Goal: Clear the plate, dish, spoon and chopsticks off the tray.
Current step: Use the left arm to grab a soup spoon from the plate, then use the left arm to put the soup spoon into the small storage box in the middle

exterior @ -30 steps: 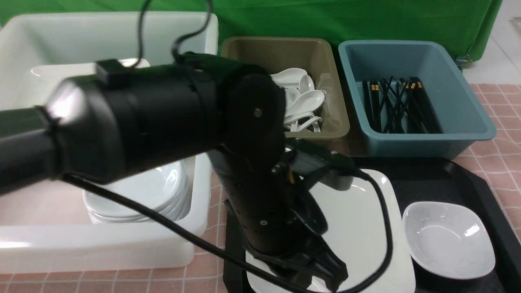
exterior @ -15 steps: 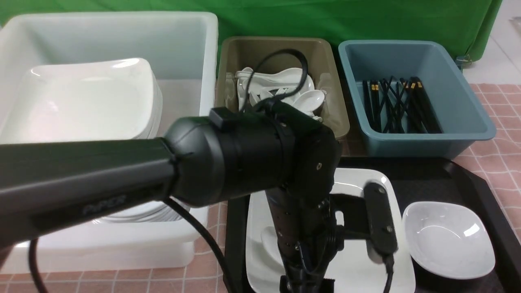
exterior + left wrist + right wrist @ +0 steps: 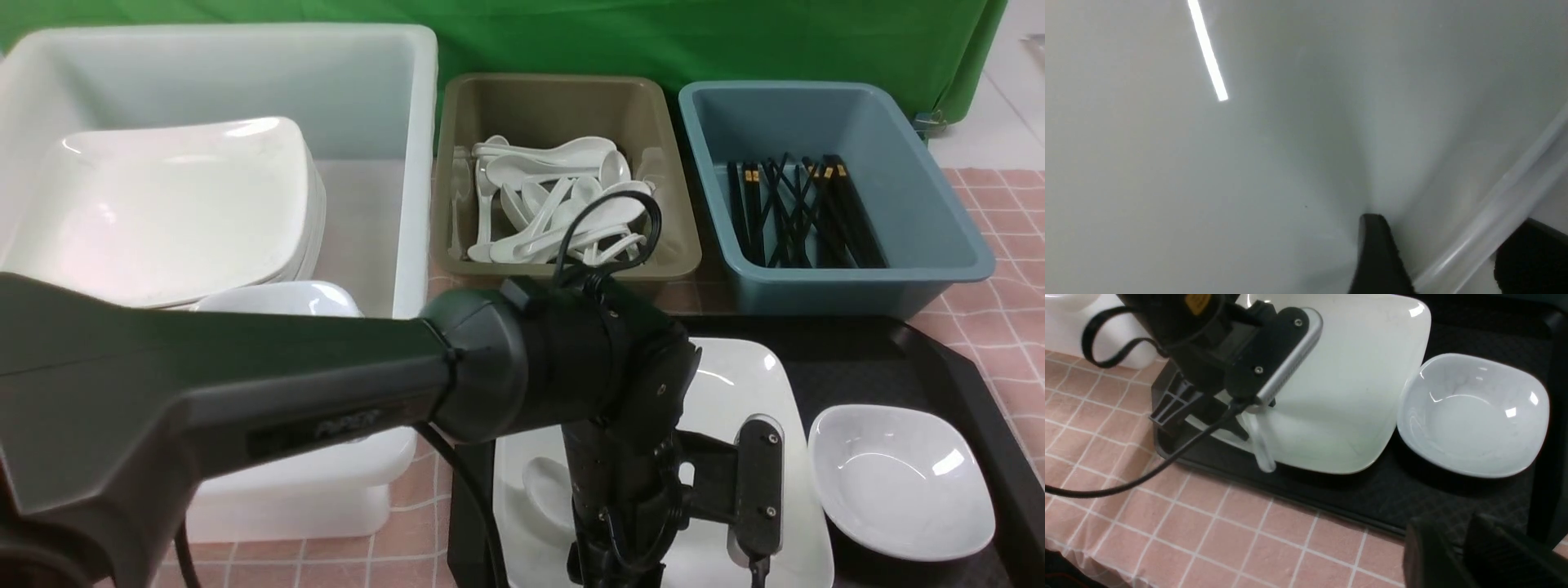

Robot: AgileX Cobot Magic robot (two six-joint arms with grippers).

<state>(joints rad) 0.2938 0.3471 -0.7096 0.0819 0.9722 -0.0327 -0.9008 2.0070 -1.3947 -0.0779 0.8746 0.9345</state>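
left arm [image 3: 563, 384] blocks plate [image 3: 735, 384], dish [image 3: 902, 482] open from above

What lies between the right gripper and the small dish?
Only the bare floor of the tray lies between the right gripper and the dish; the right wrist view shows this.

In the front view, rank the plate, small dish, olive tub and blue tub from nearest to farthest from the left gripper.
1. Plate, directly under the left gripper.
2. Dish, to its right.
3. Olive tub, beyond the plate.
4. Blue tub, far right.
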